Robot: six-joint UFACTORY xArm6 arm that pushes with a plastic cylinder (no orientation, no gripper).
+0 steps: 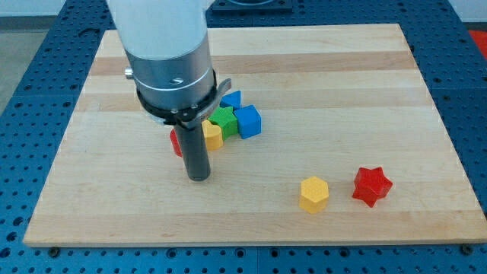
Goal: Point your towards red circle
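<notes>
On the pale wooden surface (342, 91), my tip (198, 178) rests left of centre in the frame, just below and right of the red circle block (175, 141), most of which the dark rod hides, so contact cannot be judged. Behind the rod cluster a yellow block (213, 135), a green block (224, 119), a blue cube (248, 121) and another blue block (231, 99), partly covered by the arm's grey collar. At lower right, a yellow hexagonal block (313, 194) sits beside a red star block (371, 186); the arm carries no hand, only the rod.

One camera looks down obliquely at the wooden board (342, 68); moderately close.
</notes>
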